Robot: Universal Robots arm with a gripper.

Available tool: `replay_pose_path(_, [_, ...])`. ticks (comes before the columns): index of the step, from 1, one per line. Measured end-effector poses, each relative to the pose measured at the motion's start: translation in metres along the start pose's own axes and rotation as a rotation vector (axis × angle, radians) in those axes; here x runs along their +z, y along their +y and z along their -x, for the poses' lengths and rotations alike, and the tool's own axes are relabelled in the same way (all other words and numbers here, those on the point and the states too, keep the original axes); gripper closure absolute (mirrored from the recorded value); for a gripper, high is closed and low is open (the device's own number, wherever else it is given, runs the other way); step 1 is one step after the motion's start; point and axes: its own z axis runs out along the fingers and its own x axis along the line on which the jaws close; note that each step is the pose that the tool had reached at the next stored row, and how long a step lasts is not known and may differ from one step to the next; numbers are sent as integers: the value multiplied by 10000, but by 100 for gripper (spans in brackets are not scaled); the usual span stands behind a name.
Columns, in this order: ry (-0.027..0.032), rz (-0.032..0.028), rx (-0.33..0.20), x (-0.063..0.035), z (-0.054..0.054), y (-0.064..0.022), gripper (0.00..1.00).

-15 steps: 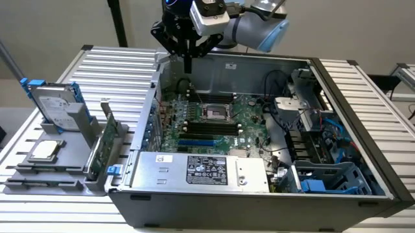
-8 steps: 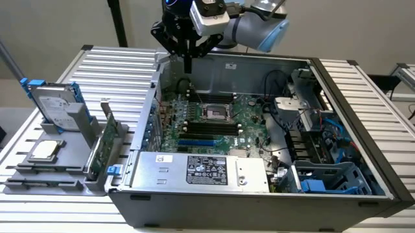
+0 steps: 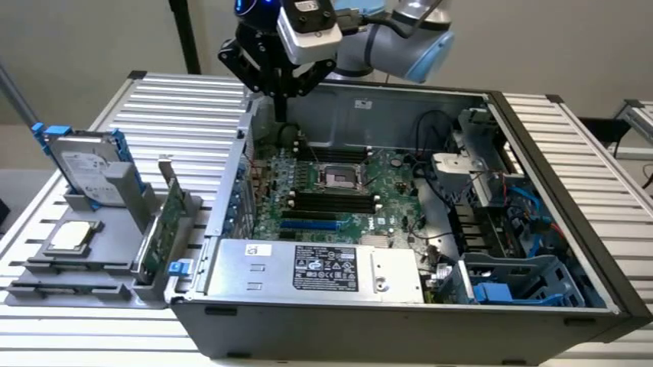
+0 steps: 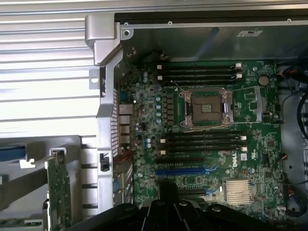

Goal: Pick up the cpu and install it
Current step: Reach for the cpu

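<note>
- While the arm [image 3: 408, 38] hangs over the far corner of the open computer case [image 3: 408, 336], the gripper [image 3: 277, 92] points straight down. Its two dark fingers are pressed together, closed on themselves.
- The cpu [image 3: 73, 235] lies flat, silver top up, in a shallow seat of the grey fixture [image 3: 61, 289] at the exterior view's left. It is outside the case and well apart from the gripper.
- Same fixture: a hard drive [image 3: 90, 164] with a blue bracket stands tilted behind the cpu. A green expansion card [image 3: 164, 229] stands on edge between the cpu and the case wall.
- Surface: a table [image 3: 173, 95] of ribbed aluminium slats, pale and bright. Fixture and case both rest on it, just beside each other.
- The case lies on its side with the lid off and the motherboard [image 3: 347, 206] facing up.
- The socket [image 4: 207, 107] sits near the middle of the board, a metal frame around a dark square, between two banks of black memory slots.
- A silver power supply box [image 3: 306, 267] with a black label sits along the near edge of the case, in front of the board.
- Wrist view: looks down on the board, with the dark fingers near the blue slot [image 4: 185, 171].
- Room: a plain pale wall [image 3: 82, 38] behind the table and a black pole [image 3: 186, 34] upright at the rear. The edge of another slatted table [image 3: 638, 115] is at the exterior view's right.
</note>
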Motion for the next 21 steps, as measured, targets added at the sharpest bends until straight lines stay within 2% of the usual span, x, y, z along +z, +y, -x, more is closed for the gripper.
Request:
replay_pose_path(3, [-9, 1, -13, -4, -92, -47, 89])
replay_pose_path(9, [-57, 4, -17, -14, -355, -136, 89])
replay_pose_path(21, [-80, 5, -19, -23, -889, -303, 89])
